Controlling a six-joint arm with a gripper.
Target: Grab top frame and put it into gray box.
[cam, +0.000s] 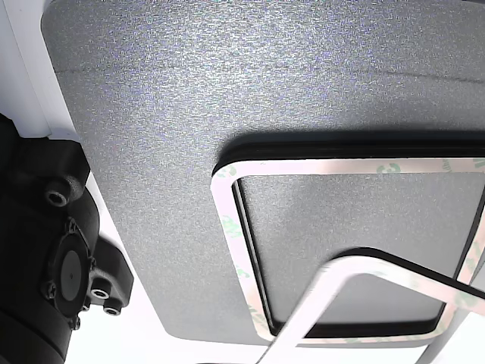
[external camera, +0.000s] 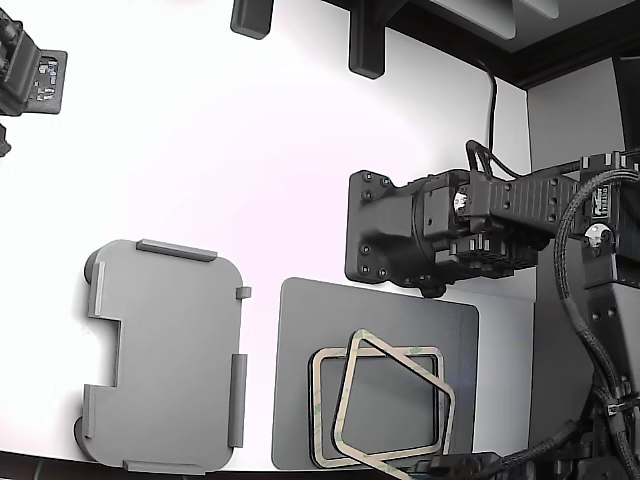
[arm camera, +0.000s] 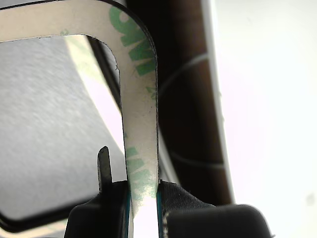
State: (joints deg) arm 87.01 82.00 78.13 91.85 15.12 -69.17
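White table (external camera: 250, 180): pincer (arm camera: 143, 196) pinching top frame (external camera: 400, 372) edge, tilted above stack.

On the worktop (external camera: 300, 180): box (external camera: 165, 355) toward the exterior view's left, mat (external camera: 375, 310) just beside it on the right, apart. On the mat: frame stack (external camera: 322, 420), lying flat. Above the stack, tilted and skewed across it: top frame (external camera: 395, 372), one side pinched in the tool (arm camera: 143, 198). Behind the mat, over the worktop: second arm (external camera: 440, 230).
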